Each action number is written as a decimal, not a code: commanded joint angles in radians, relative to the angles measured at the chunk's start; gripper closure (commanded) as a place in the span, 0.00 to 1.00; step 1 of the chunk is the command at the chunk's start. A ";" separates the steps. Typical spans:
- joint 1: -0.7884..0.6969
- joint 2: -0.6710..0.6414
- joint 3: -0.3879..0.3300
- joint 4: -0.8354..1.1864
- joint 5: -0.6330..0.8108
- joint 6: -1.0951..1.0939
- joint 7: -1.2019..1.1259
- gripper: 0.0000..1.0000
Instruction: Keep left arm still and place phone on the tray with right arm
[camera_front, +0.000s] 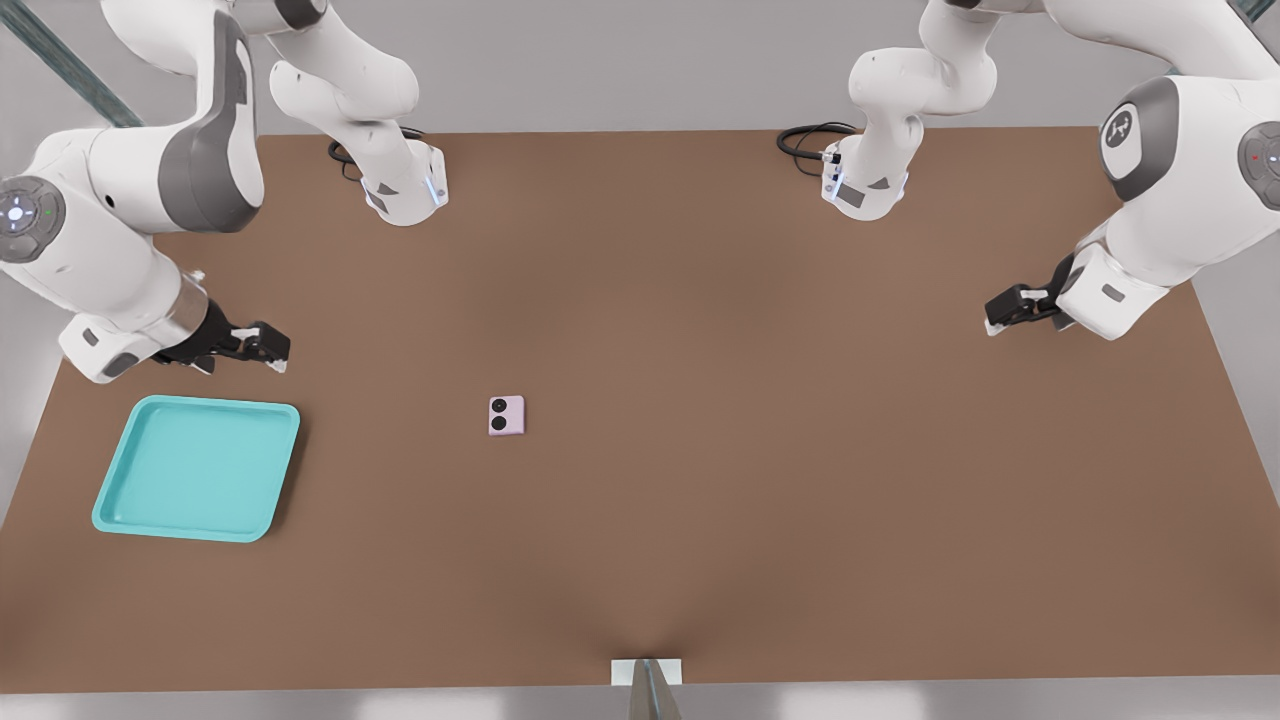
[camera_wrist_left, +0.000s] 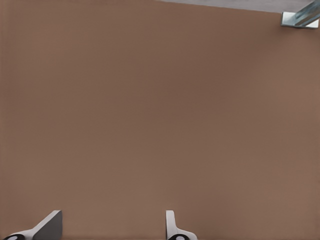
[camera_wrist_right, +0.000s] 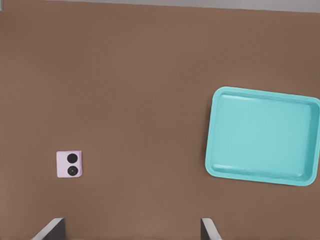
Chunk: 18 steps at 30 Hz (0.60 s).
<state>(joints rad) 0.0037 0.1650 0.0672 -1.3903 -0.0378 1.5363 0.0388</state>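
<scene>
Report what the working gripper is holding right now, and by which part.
Nothing. The gripper is open above the table, beyond the tray. The phone lies flat on the table, apart from gripper and tray.

A plain matte brown tabletop (camera_front: 700, 300) spreads beneath and all around the gripper (camera_front: 272, 352), evenly and softly lit, with pale grey floor (camera_front: 620, 60) showing past its edges. Well away from the gripper, at the middle of the table's edge at the bottom of the front view, a small white bracket (camera_front: 647, 671) holds a grey metal strut. Another slanted metal strut (camera_front: 60, 62) crosses the corner behind the gripper, and black cables (camera_front: 808, 138) coil at the far edge.
</scene>
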 joint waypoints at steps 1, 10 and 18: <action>-0.010 0.001 0.011 -0.010 0.004 0.039 0.015 0.00; 0.197 0.178 0.046 -0.061 -0.005 0.243 0.234 0.00; 0.234 0.232 0.144 -0.391 -0.007 0.627 0.698 0.00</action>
<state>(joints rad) 0.2390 0.3993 0.2059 -1.7654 -0.0443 1.9853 0.2788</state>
